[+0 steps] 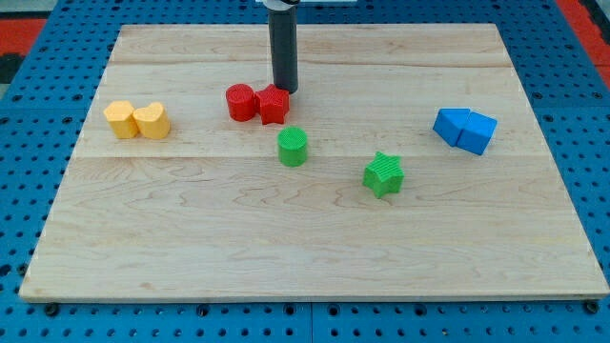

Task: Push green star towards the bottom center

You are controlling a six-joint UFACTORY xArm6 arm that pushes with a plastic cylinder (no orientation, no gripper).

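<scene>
The green star (384, 174) lies right of the board's middle, in the lower half. My tip (285, 90) stands near the view's top centre, just above the red blocks, well up and left of the green star and apart from it. A green cylinder (293, 147) lies between the tip and the star, to the star's left.
A red cylinder (241, 102) and a red star-like block (274, 105) touch each other just below my tip. Two yellow blocks (137, 120) sit together at the left. Two blue blocks (465, 130) sit together at the right. The wooden board (305, 257) rests on a blue pegboard.
</scene>
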